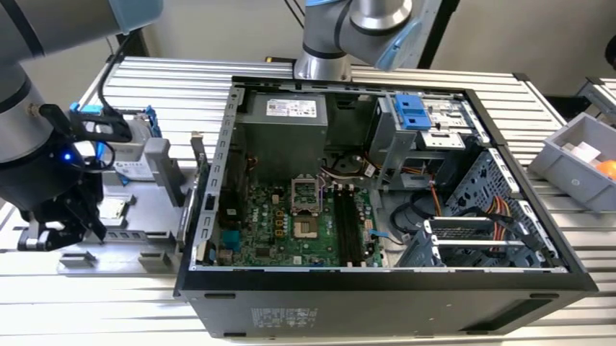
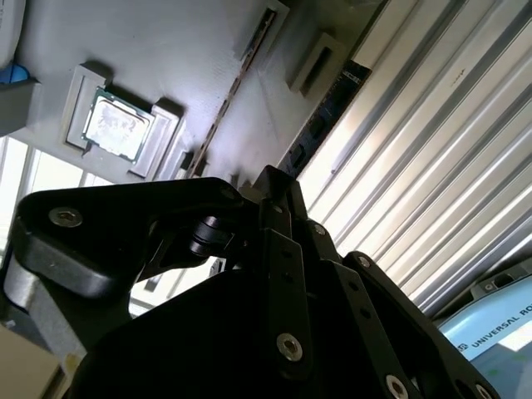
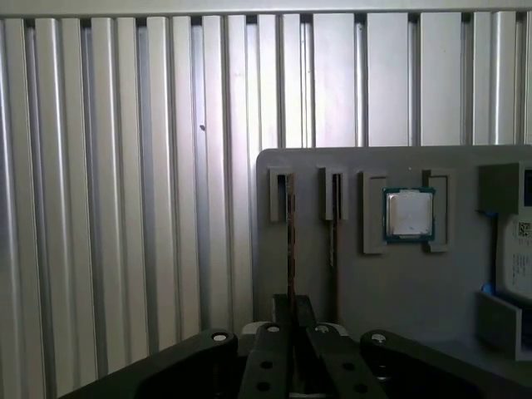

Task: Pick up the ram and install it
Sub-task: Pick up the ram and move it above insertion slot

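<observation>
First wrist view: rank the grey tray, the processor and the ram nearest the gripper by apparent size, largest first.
1. Grey tray.
2. Processor, covering more area.
3. Ram, edge-on: longer than the processor but far thinner, so these two are unsure.

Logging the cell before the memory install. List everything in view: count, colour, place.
ram sticks: two, dark, on edge in tray slots
processor: one, silver, in a tray holder
hard drive: one, silver in a blue frame, on the tray
tray: one, grey, beside the case, on the exterior view's left
computer case: one, black, open, mid-table
motherboard: one, green, inside the case
bin: one, grey, on the exterior view's right
table: one, silver slats
hand: one, black, over the tray at a ram stick
</observation>
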`<move>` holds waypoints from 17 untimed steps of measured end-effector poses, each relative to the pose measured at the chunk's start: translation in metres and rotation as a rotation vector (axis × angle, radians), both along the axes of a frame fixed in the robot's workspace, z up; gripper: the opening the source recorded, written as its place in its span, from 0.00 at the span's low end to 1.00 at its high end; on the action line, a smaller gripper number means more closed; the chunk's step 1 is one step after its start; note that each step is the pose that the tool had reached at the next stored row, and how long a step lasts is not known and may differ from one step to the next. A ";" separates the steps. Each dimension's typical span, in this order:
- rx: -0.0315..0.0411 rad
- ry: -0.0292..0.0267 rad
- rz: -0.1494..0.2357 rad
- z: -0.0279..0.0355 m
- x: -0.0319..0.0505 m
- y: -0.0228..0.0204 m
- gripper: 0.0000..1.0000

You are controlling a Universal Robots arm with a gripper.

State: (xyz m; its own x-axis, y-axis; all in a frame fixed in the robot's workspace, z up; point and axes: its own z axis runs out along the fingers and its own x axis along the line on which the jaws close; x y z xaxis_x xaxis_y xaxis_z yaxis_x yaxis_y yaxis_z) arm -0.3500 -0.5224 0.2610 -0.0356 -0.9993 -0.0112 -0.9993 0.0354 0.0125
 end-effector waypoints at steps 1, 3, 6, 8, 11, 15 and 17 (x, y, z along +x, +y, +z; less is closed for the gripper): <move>0.0000 0.0000 0.000 0.0007 0.0000 0.0000 0.00; 0.0000 0.0000 0.000 0.0023 0.0000 0.0000 0.00; 0.0000 0.0000 0.000 0.0047 0.0000 0.0000 0.00; -0.0001 0.0000 0.000 0.0063 0.0000 0.0000 0.00; 0.0000 -0.0001 0.000 0.0087 0.0000 0.0000 0.00; 0.0000 -0.0002 0.000 0.0118 0.0000 0.0000 0.00; 0.0000 -0.0003 0.000 0.0136 0.0000 0.0000 0.00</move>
State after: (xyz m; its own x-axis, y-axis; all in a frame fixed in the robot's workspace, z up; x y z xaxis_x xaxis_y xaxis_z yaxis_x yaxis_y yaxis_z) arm -0.3500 -0.5223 0.2746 -0.0356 -0.9993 -0.0112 -0.9993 0.0354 0.0122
